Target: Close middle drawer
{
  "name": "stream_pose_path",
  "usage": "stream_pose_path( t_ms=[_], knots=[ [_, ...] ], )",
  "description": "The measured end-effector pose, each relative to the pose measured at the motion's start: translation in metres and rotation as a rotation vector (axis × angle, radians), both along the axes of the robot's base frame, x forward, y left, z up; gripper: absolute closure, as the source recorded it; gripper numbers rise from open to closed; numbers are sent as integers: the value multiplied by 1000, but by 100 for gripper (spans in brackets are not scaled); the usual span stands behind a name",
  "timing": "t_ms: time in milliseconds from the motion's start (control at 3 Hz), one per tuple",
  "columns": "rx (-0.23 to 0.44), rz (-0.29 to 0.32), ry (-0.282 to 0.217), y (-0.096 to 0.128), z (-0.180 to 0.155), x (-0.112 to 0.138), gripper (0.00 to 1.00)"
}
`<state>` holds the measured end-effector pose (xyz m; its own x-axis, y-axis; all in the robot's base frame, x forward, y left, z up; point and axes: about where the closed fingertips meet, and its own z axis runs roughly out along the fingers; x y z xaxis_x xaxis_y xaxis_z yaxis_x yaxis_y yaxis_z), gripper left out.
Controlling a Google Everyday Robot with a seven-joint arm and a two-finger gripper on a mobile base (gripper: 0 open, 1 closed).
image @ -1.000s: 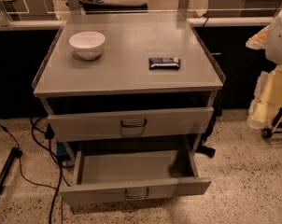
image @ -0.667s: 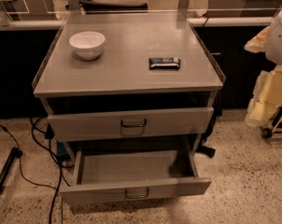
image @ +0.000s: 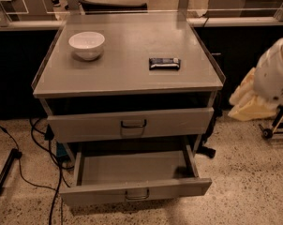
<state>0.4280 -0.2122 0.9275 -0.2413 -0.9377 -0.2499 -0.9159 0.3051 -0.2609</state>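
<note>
Floor (image: 244, 186): speckled pale terrazzo in the foreground, with black cables (image: 19, 165) trailing over it on the left toward the foot of the cabinet.
Middle drawer (image: 179, 187): nearest to me, standing far out of the grey cabinet and well forward of the drawer above. Its front panel is low, with a small dark wire handle (image: 137, 194) at the centre. Behind the panel I can see the grey inner floor and side walls.
Top drawer (image: 169, 121): directly above, with a taller front, out a little from the frame. A dark gap runs along its upper edge, and a wire handle sits at its middle.
Cabinet top (image: 127, 78): a flat grey surface with slim raised lips down both sides.
Bowl (image: 86, 44): white and upright, on the back-left part of the top.
Snack bar (image: 164, 63): a dark wrapper lying flat, right of centre, well apart from the bowl.
Gripper (image: 275, 76): a white rounded shape at the right edge of the view. It is about level with the cabinet top, off beyond the cabinet's right side and apart from it. Whether it is spread or closed I cannot tell.
Yellowish fingers (image: 247, 100): the gripper's own, beyond the cabinet's right side, near a small wheeled base (image: 268, 132).
Back wall: a dark panel (image: 15, 69) under a pale ledge (image: 235, 21) running behind the cabinet.
</note>
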Motion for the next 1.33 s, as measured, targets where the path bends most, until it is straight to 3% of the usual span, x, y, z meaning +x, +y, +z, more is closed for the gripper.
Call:
stream_pose_path(
  t_ms=[333, 667, 1000, 1333],
  knots=[
    [34, -31, 12, 6, -44, -9, 88],
    [73, -59, 50, 9, -101, -26, 100],
    [135, -83, 128, 16, -175, -53, 100],
    [128, -88, 154, 15, -192, -65, 100]
  ],
)
